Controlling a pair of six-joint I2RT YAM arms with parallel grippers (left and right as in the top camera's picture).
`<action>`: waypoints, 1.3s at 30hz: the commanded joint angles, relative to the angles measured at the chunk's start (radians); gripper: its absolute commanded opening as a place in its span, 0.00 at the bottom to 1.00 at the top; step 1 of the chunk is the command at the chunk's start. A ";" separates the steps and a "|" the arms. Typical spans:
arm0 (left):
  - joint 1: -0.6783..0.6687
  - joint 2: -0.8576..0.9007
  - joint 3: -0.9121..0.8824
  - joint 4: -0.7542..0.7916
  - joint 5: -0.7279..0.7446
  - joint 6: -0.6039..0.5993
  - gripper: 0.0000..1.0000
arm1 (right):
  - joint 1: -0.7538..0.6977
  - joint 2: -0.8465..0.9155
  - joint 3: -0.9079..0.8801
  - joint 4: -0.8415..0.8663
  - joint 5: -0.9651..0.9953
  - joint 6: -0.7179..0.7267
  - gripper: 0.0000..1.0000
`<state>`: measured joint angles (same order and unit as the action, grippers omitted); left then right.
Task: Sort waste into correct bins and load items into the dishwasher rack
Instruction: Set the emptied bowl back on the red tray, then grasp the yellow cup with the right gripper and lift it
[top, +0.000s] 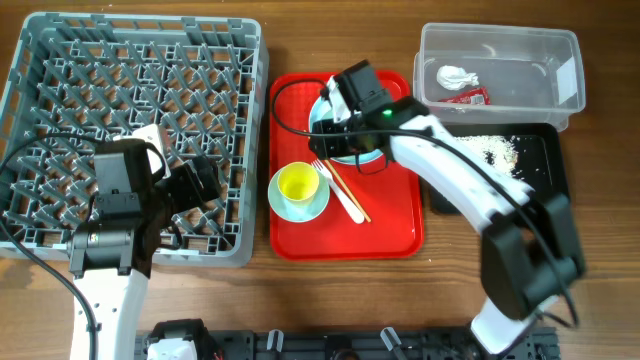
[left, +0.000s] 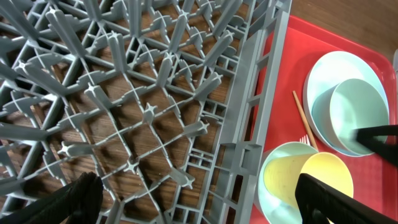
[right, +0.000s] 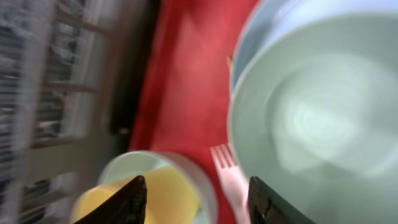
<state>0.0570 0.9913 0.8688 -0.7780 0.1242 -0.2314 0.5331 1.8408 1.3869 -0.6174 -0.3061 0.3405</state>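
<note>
Right end effector (right: 198, 202) half open just above pale green bowl (right: 311, 118) on red tray (right: 186, 74): lower squarely over near rim, pinch firmly, lift clear of plate (left: 329, 68) and fork (right: 225, 165).

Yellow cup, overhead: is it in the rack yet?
No, the yellow cup sits in the blue saucer on the red tray, outside the grey rack.

rack (top: 250, 120): grey plastic, matt
bench (top: 600, 250): brown wood, visible grain
red tray (top: 340, 235): plastic, smooth, slight sheen
tub (top: 570, 80): clear plastic, glossy
green bowl (right: 311, 112): smooth, glossy
chopsticks (left: 305, 119): pale bare wood
</note>
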 joint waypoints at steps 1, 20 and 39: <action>-0.007 0.004 0.020 0.002 0.002 -0.012 1.00 | 0.008 -0.126 0.038 -0.039 -0.008 0.003 0.52; -0.007 0.004 0.020 0.002 0.002 -0.012 1.00 | 0.131 0.076 -0.022 -0.184 0.074 0.212 0.19; -0.010 0.054 0.020 0.195 0.521 -0.012 1.00 | -0.105 -0.266 0.031 -0.195 -0.180 0.142 0.04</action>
<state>0.0570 1.0027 0.8692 -0.6621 0.3386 -0.2359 0.4538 1.5688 1.4090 -0.8154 -0.3267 0.5190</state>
